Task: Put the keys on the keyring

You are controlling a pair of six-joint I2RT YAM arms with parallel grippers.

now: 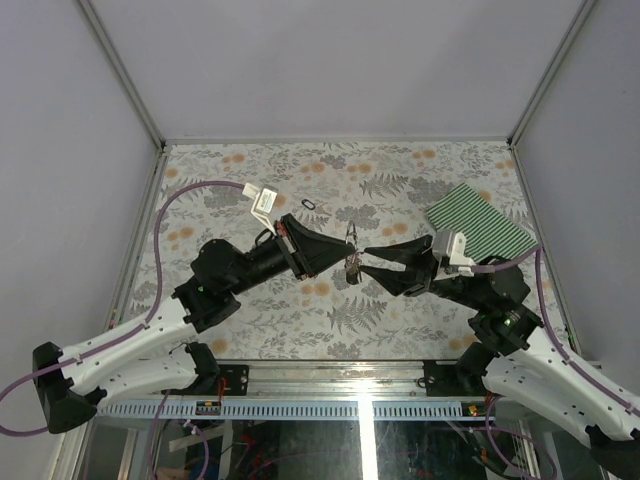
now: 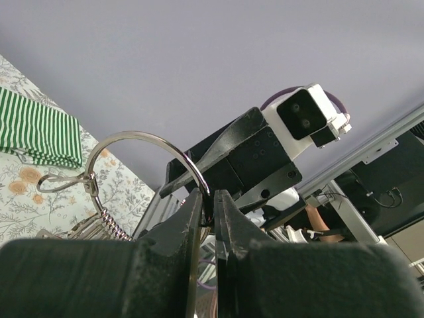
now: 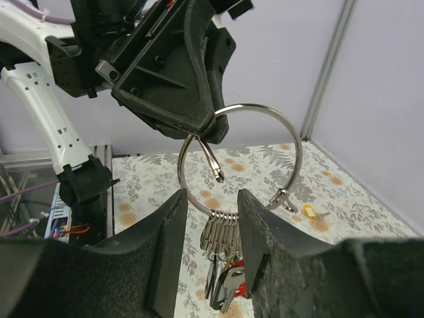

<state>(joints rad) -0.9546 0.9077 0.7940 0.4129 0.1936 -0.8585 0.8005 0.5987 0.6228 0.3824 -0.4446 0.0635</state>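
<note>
Left gripper (image 3: pixel 211 129) is clamped shut on the top of the keyring (image 2: pixel 142 134), holding it up in the air over the middle of the table (image 1: pixel 400 170). A bunch of keys (image 3: pixel 222 242) is already threaded on and hangs straight down from the bottom of the ring.

The part that matters is that the ring stands upright with its flat face toward the right gripper (image 3: pixel 211 199). That gripper sits just right of it with its fingers spread a moderate way and nothing in them. From its own camera the key bunch lines up right in the gap between the fingers, so I'd say the right arm is the one placed to make the next move. The ring looks sprung open, with one hooked end dangling inside the circle and the other at the lower edge.

There's a yellow key (image 3: pixel 308 211) lying loose on the table beyond the ring.

The bottoms of the hanging keys are cut off, and from above it's all one tiny blob.
</note>
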